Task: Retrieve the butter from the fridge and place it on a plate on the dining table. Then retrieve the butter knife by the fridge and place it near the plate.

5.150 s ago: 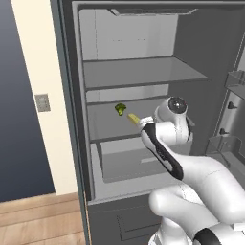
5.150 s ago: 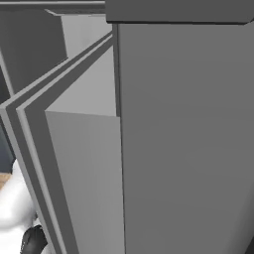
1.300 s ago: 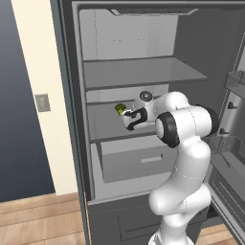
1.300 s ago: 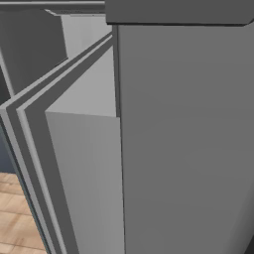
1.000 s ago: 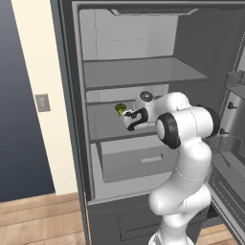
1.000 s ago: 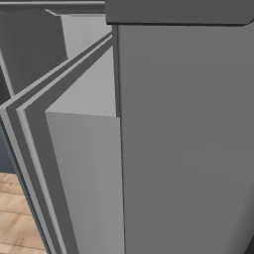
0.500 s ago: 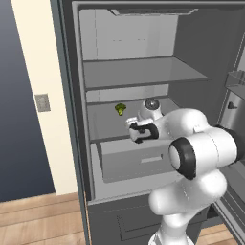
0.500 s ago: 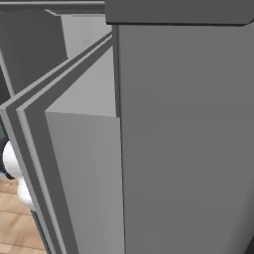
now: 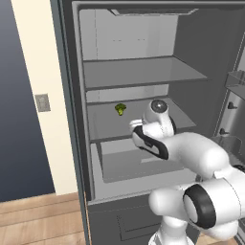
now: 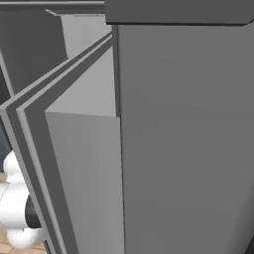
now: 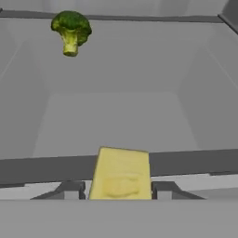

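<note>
The butter, a pale yellow stick, sits upright between my two finger tips in the hand view, and my gripper is shut on it. It is held at the front edge of the middle shelf of the open fridge. In the left base view my hand hangs in front of that shelf, its fingers hidden behind the wrist. The plate, the dining table and the butter knife are out of view.
A small green broccoli lies at the back left of the same shelf. A drawer sits below the shelf. The open fridge door blocks the right base view, and door bins stand at right.
My hand has drawn back and down from beside the broccoli to the shelf's front edge, carrying the butter. The elbow has swung down towards the camera.
</note>
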